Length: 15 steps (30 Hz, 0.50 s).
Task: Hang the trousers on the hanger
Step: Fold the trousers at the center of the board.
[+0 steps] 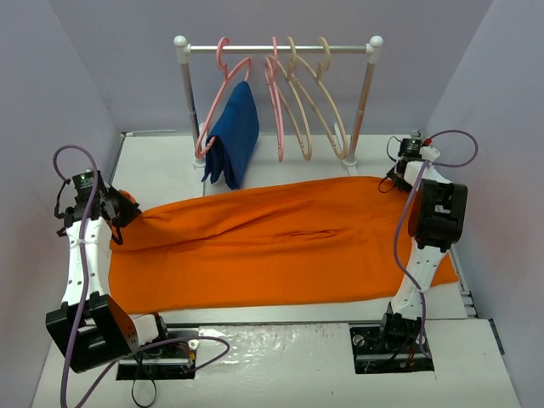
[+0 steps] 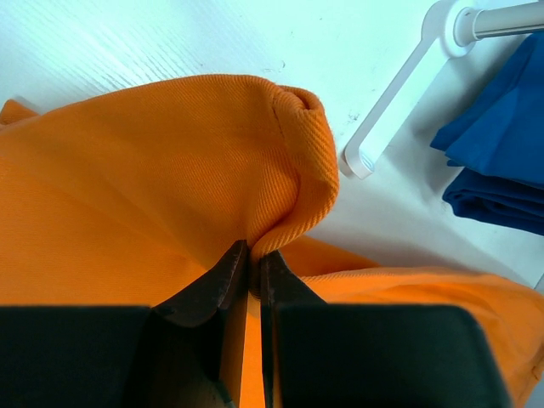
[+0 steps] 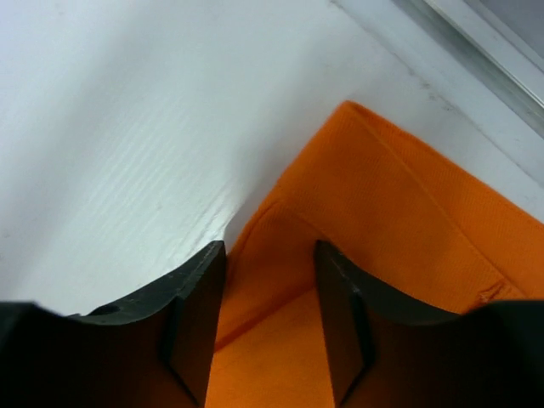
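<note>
Trousers flat across table, rack behind; left gripper at left end, right gripper at far-right corner.

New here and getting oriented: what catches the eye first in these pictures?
Bright orange trousers lie spread across the white table, nearly edge to edge. Behind them a rack carries pink and beige hangers and a dark blue garment. The left gripper is pinched shut on a trouser fold at the left; the right gripper straddles the far right corner, jaws apart.
</note>
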Each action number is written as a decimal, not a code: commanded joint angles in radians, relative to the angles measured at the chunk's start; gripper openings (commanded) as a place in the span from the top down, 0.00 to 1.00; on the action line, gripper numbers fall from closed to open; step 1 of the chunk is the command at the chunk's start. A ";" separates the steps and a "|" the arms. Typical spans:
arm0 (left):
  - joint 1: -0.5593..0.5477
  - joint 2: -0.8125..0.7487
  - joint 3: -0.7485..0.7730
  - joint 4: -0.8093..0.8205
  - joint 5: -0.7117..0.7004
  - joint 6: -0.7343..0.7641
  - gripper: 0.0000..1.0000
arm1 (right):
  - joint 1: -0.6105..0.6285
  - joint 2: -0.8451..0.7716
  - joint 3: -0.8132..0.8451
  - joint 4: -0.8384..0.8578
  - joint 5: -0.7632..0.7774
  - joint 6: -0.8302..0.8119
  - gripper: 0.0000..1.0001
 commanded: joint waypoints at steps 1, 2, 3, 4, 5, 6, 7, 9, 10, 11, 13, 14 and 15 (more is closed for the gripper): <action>0.007 -0.040 0.059 0.031 0.017 -0.022 1.00 | -0.032 0.009 -0.025 -0.091 -0.003 -0.007 0.77; 0.008 -0.035 0.070 0.029 0.020 -0.019 1.00 | -0.032 0.006 -0.024 -0.092 -0.010 -0.006 0.87; 0.009 -0.028 0.083 0.025 0.022 -0.017 1.00 | -0.032 0.001 -0.020 -0.094 -0.018 -0.005 0.94; 0.009 -0.020 0.099 0.021 0.022 -0.017 1.00 | -0.032 -0.006 -0.014 -0.096 -0.028 -0.005 0.99; 0.010 -0.012 0.113 0.022 0.023 -0.025 1.00 | -0.032 -0.016 -0.006 -0.098 -0.036 -0.005 1.00; 0.010 -0.005 0.127 0.025 0.025 -0.035 1.00 | -0.033 -0.027 0.002 -0.101 -0.044 -0.005 1.00; 0.009 0.009 0.142 0.038 0.028 -0.044 1.00 | -0.035 -0.048 0.009 -0.102 -0.051 -0.004 1.00; 0.010 0.028 0.162 0.050 0.034 -0.065 1.00 | -0.044 -0.071 0.032 -0.105 -0.060 0.003 1.00; 0.010 0.047 0.182 0.062 0.035 -0.076 1.00 | -0.049 -0.093 0.045 -0.106 -0.069 0.010 1.00; 0.011 0.062 0.201 0.067 0.034 -0.087 1.00 | -0.056 -0.110 0.056 -0.106 -0.078 0.018 1.00; 0.016 0.109 0.260 0.075 0.033 -0.098 1.00 | -0.071 -0.144 0.088 -0.105 -0.109 0.030 1.00; 0.018 0.138 0.290 0.072 0.034 -0.101 1.00 | -0.079 -0.162 0.102 -0.105 -0.124 0.036 1.00; 0.023 0.159 0.330 0.067 0.039 -0.106 1.00 | -0.084 -0.176 0.116 -0.105 -0.135 0.043 1.00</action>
